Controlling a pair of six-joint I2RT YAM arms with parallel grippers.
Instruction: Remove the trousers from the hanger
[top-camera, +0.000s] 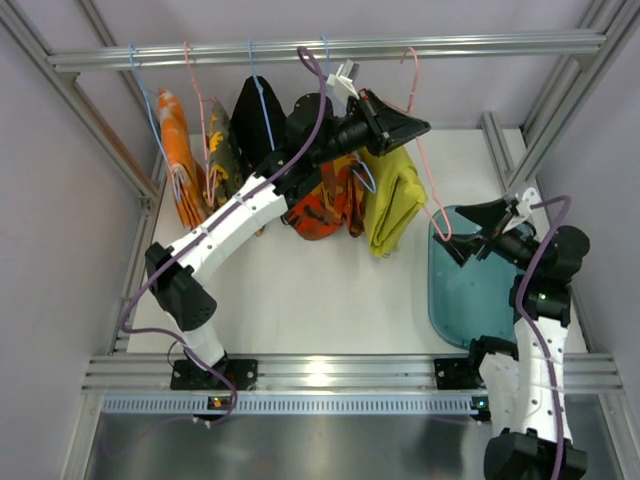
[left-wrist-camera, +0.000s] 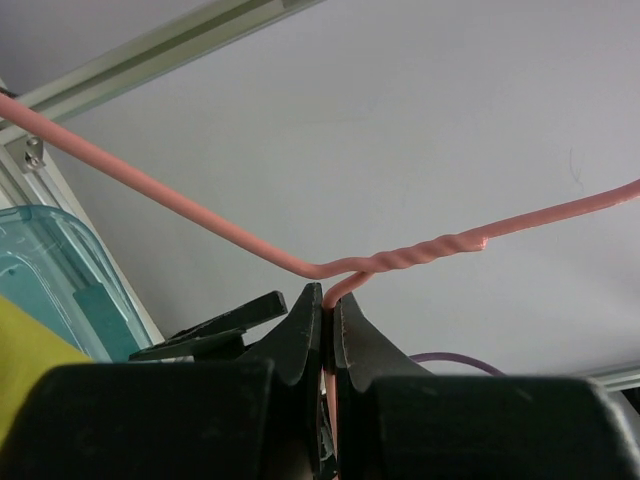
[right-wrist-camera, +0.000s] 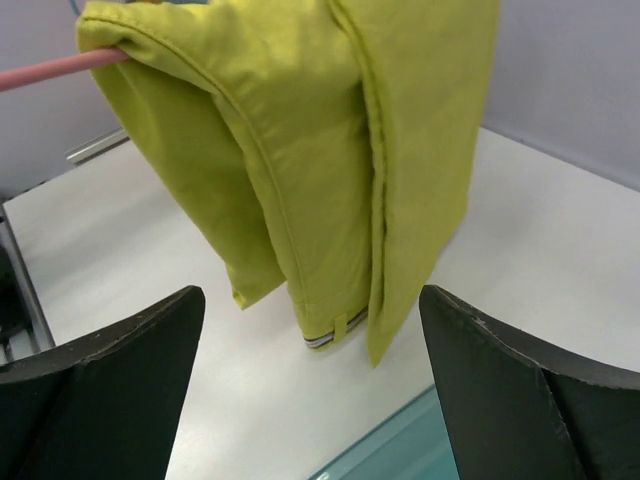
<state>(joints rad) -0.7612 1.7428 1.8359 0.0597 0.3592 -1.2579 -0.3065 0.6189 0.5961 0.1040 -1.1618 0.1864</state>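
Nearest, my left tool (left-wrist-camera: 328, 300) pinches the pink hanger (left-wrist-camera: 400, 258) at its neck; right tool (right-wrist-camera: 310, 298) gapes empty, facing yellow trousers (right-wrist-camera: 300, 150).

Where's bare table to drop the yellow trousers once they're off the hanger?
Bare white table lies between the left arm, the teal bin and the near rail. The back is crowded: trousers hang side by side from the orange trousers to the yellow trousers. The right gripper hovers open at the bin's edge.
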